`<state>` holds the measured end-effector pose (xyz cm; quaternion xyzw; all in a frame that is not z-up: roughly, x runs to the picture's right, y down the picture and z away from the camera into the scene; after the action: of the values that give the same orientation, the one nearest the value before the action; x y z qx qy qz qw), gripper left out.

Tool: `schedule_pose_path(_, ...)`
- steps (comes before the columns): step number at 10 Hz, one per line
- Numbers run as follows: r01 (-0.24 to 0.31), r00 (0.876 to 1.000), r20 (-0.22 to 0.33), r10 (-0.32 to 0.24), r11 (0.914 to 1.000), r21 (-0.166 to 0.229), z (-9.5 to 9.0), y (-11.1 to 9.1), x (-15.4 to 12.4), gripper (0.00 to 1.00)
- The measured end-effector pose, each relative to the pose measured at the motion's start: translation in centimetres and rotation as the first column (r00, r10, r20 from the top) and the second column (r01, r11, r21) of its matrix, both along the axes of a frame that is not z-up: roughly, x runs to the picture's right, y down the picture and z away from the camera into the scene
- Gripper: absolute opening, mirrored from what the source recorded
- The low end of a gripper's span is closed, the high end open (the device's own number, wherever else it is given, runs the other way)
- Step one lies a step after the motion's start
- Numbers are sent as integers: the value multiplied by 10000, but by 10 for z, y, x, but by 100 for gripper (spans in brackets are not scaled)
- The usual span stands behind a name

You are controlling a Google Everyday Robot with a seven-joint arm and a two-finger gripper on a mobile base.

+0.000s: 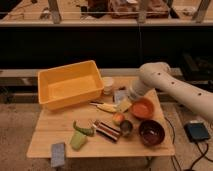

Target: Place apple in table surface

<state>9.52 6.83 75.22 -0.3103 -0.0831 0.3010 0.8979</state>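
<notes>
The apple (118, 118), small and yellow-orange with a red blush, rests on the light wooden table surface (55, 125) near its middle, next to a small metal cup (126, 127). My white arm reaches in from the right and bends down over the table. Its gripper (123, 103) hangs just above and behind the apple, open and apart from it, between the banana-like item (106, 106) and the orange bowl (142, 108).
A big yellow bin (70, 82) fills the back left, with a white cup (107, 85) beside it. A dark bowl (151, 132) stands front right. A striped packet (107, 131), green items (80, 135) and a blue sponge (58, 153) lie along the front.
</notes>
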Motion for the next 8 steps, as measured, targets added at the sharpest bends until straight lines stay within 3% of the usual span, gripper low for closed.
schedule_pose_path(2,452,9956,-792,-495,9975,-548,16,23,-24,78)
schedule_pose_path(4,543,9874,-1431,-681,9937,-981,32,44,-31,78)
schedule_pose_path(8,344,9667,-2437,-783,9831,-1796,57,72,-19,78)
